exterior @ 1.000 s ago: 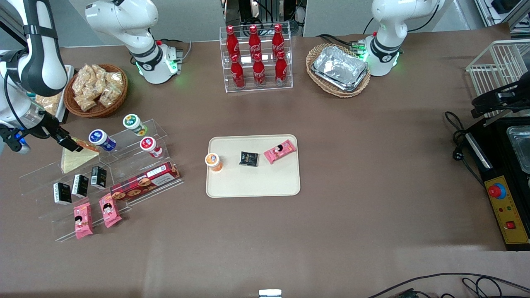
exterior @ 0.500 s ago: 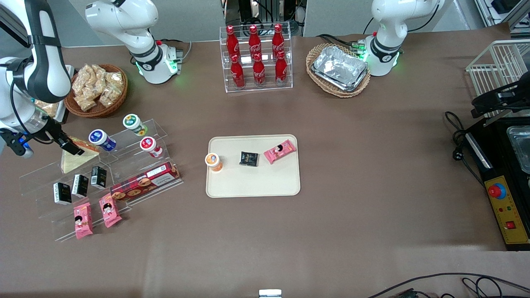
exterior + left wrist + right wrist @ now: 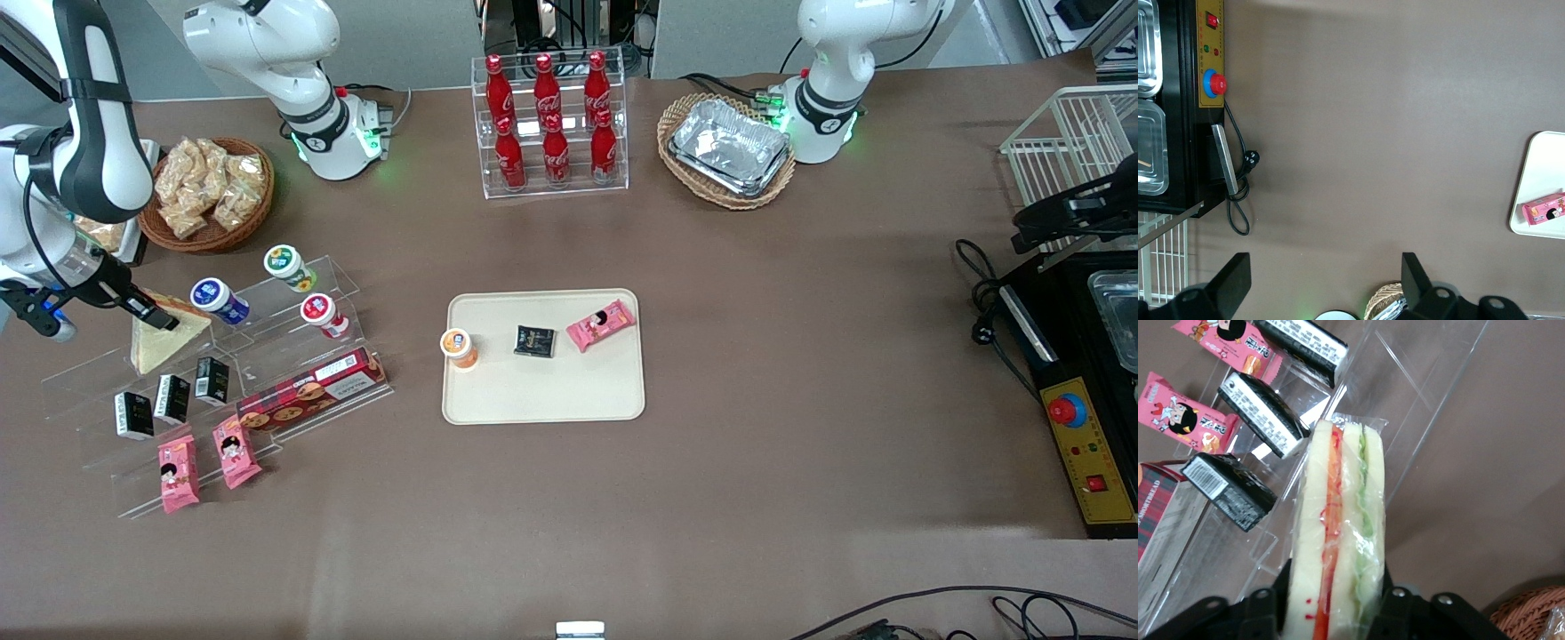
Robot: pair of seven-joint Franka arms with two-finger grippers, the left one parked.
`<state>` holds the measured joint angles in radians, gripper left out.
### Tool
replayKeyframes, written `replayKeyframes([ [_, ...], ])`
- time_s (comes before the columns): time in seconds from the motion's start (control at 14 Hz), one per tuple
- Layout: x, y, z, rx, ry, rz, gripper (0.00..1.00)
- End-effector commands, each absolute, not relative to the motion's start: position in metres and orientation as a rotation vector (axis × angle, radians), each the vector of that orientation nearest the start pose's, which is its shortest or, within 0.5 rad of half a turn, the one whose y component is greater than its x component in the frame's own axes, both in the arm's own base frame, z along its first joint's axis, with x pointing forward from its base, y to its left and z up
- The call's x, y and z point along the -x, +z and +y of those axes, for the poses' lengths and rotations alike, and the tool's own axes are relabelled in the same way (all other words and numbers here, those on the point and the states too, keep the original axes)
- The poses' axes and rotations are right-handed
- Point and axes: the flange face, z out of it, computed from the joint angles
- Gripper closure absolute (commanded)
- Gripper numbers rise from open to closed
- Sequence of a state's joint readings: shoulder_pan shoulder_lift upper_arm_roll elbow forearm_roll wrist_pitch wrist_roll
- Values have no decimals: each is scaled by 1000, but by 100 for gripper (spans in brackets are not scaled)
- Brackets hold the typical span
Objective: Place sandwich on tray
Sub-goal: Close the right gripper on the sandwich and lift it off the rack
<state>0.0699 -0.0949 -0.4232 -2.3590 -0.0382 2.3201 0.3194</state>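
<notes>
The sandwich [image 3: 166, 345], a clear-wrapped wedge of white bread, stands on the top step of a clear acrylic stand [image 3: 267, 356] toward the working arm's end of the table. In the right wrist view the sandwich [image 3: 1338, 533] shows its red-orange and green filling. My right gripper [image 3: 156, 316] is at the sandwich's upper edge, and in the wrist view the gripper [image 3: 1335, 613] has a finger pressed against each bread face. The cream-beige tray [image 3: 542, 396] lies at the table's middle. It holds an orange-lidded cup [image 3: 459, 348], a black packet [image 3: 534, 341] and a pink snack packet [image 3: 601, 324].
The stand also holds three lidded cups [image 3: 218, 300], black packets [image 3: 172, 398], a red biscuit box [image 3: 311, 389] and pink snack packets [image 3: 204, 460]. A wicker basket of snacks [image 3: 206, 194] sits close to the gripper. A cola bottle rack [image 3: 551, 124] and a foil-tray basket [image 3: 727, 149] stand farther back.
The right arm's wrist has shifted slightly and the gripper has settled lower onto the sandwich's upper edge. The sandwich has stayed on the stand.
</notes>
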Motion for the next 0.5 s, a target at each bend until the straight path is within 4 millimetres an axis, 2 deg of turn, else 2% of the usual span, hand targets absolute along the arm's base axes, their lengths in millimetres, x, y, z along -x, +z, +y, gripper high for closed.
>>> replayKeyframes([
  [0.0, -469, 366, -174, 2985, -81, 935, 85],
  [0.14, -472, 372, -176, 2987, -98, 929, 86],
  [0.21, -478, 382, -177, 2988, -108, 924, 87],
  [0.29, -484, 397, -177, 2989, -73, 921, 91],
  [0.43, -504, 427, -174, 2981, 44, 922, 92],
])
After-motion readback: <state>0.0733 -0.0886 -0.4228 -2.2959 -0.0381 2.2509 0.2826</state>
